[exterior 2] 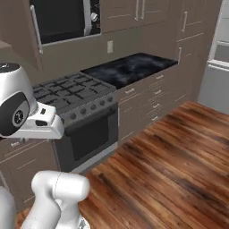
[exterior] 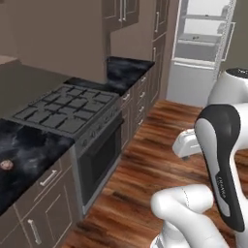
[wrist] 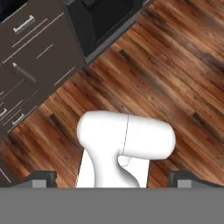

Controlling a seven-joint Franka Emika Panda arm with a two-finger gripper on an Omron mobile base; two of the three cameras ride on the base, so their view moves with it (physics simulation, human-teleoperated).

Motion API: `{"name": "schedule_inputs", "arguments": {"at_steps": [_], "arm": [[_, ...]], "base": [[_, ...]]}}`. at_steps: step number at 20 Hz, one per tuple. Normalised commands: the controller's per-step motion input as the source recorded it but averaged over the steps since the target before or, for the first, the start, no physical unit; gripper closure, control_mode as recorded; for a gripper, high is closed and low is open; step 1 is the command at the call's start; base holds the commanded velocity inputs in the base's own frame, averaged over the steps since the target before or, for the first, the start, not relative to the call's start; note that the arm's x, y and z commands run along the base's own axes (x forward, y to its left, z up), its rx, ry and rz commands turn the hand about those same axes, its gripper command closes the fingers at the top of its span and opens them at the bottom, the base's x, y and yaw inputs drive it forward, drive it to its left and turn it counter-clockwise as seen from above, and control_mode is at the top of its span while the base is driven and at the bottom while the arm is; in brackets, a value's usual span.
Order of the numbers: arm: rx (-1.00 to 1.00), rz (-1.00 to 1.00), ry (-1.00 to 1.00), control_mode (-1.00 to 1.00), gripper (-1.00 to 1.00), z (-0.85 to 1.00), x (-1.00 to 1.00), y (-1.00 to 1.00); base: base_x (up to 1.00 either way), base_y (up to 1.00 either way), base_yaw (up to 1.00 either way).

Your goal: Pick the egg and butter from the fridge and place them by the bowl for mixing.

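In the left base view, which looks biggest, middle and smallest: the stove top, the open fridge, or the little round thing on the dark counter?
1. Fridge, though it is farther off
2. Stove top, nearer the camera
3. Little round thing

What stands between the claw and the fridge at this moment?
Nothing visible blocks the way. The fridge stands open at the far end of the kitchen, with bare wooden floor running up to it. The open claw points down at that floor. Egg and butter cannot be made out on the shelves.
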Motion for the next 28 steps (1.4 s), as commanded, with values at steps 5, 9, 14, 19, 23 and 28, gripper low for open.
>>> {"name": "schedule_inputs", "arguments": {"at_steps": [5, 9, 14, 19, 23, 28], "arm": [[0.00, 0.00, 0.00, 1.00, -1.00, 0.00, 0.00, 0.00], [0.00, 0.00, 0.00, 1.00, -1.00, 0.00, 0.00, 0.00], [0.00, 0.00, 0.00, 1.00, -1.00, 0.00, 0.00, 0.00], [0.00, 0.00, 0.00, 1.00, -1.00, 0.00, 0.00, 0.00], [0.00, 0.00, 0.00, 1.00, -1.00, 0.00, 0.00, 0.00], [0.00, 0.00, 0.00, 1.00, -1.00, 0.00, 0.00, 0.00]], "base": [[0.02, -0.21, -0.84], [0.07, -0.44, -0.78], [0.29, -0.46, -0.72], [0.99, -0.22, -0.21], [1.00, -0.04, 0.08], [1.00, -0.07, 0.15]]}}
